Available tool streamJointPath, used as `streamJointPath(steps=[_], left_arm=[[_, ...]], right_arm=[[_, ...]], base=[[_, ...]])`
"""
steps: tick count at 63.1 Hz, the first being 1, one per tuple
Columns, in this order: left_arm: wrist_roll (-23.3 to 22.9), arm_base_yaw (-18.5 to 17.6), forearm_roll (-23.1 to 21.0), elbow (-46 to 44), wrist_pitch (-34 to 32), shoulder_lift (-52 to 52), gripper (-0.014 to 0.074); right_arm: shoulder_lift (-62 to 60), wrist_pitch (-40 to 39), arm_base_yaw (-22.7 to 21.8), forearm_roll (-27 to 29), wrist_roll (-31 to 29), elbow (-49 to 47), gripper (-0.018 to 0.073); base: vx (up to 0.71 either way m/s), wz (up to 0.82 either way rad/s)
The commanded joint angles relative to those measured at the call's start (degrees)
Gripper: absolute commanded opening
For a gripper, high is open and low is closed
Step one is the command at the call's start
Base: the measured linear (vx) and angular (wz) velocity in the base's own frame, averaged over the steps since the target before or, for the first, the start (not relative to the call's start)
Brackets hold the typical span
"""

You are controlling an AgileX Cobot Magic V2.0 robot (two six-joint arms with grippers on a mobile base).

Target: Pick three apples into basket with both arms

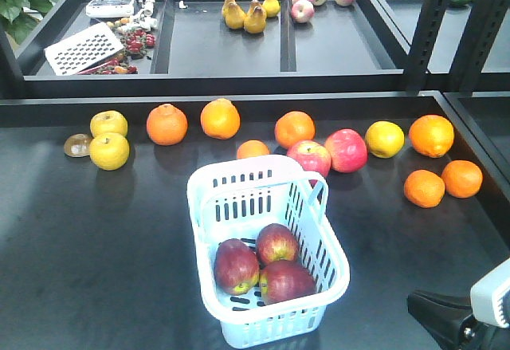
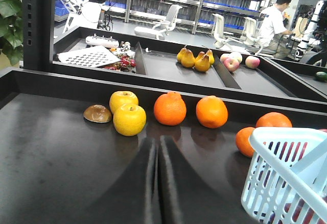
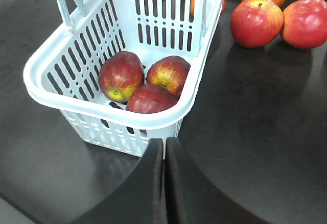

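Three dark red apples [image 1: 236, 265] [image 1: 276, 243] [image 1: 285, 281] lie together inside the pale blue-white basket [image 1: 209, 210] at the front middle of the black table. They also show in the right wrist view [image 3: 120, 75] [image 3: 168, 74] [image 3: 149, 99] inside the basket [image 3: 46, 90]. My right gripper [image 3: 164, 141] is shut and empty, to the right of the basket's near right corner; part of its arm [image 1: 462, 314] shows at the lower right. My left gripper [image 2: 157, 141] is shut and empty, left of the basket [image 2: 278, 178], above bare table.
Oranges [image 1: 166, 123] [image 1: 220, 119] [image 1: 294, 129], yellow apples [image 1: 108, 150], a yellow fruit [image 1: 384, 138] and brighter pink-red apples [image 1: 345, 150] [image 1: 309, 157] line the table behind the basket. More oranges [image 1: 443, 182] lie at the right. Back trays hold pears [image 1: 253, 15] and a grater [image 1: 84, 48].
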Motion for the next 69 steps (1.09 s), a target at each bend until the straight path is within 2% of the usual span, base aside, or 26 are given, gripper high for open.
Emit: streamJointPath(steps=[1,34,42,45,49,59,64,69], left_arm=[[-0.54,0.15,0.11,0.55,-3.73,-0.91,-0.0006],[-0.54,0.15,0.11,0.55,-3.73,-0.91,-0.0006],[-0.54,0.15,0.11,0.55,-3.73,-0.91,-0.0006],[-0.54,0.15,0.11,0.55,-3.73,-0.91,-0.0006],[-0.54,0.15,0.11,0.55,-3.73,-0.91,-0.0006],[-0.54,0.15,0.11,0.55,-3.73,-0.91,-0.0006],[-0.54,0.15,0.11,0.55,-3.73,-0.91,-0.0006],[-0.54,0.15,0.11,0.55,-3.73,-0.91,-0.0006]], right_arm=[[-0.02,-2.76,-0.30,0.66,-0.53,-1.55,-0.0007],[-0.13,-2.54,-0.22,0.65,-0.53,-1.34,-0.0007],[-0.19,-3.42,-0.22,-2.47,0.10,-0.75,-0.0007],[-0.58,-6.05,-0.30,-3.29,3.10,0.95,-0.0007],[-1.85,-11.66,-0.30,-4.99,10.07,4.71,-0.0007],[-10.62,-21.33,-0.30,-13.47,24.64,14.30,-0.0007],[-15.75,-21.47,-1.19,-16.37,27.84,16.73,-0.0007],[-20.86,-18.59,-4.95,-19.89,28.09,16.43,-0.0007]], base=[[0.00,0.00],[0.00,0.00],[0.00,0.00],[0.00,0.00],[0.00,0.00],[0.00,0.00],[0.00,0.00],[0.00,0.00]])
